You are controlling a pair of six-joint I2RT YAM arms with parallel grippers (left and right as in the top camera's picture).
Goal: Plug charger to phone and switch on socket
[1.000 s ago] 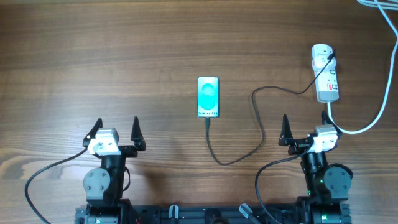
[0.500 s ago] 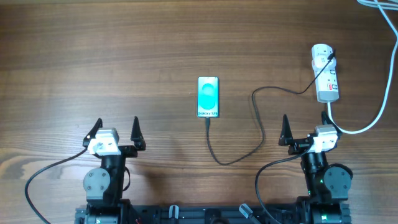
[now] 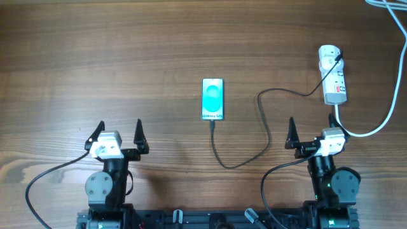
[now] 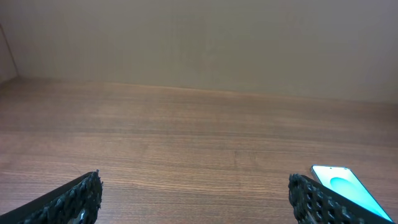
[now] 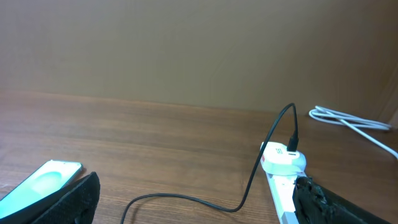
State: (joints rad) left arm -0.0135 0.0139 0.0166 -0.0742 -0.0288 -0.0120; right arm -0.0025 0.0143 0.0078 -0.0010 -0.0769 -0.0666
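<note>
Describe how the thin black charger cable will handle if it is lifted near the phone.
Likely floppy: the charger cable lies in loose curves, so it should sag and trail behind a lift. It is probably light, being so thin. Its far end sits plugged in the socket, so a hard pull may tug that.

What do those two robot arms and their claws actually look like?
Both match: the left gripper and right gripper have two black pointed fingers with knobbly pads, a white wrist block, dark grey round joints and a trailing black cable.
</note>
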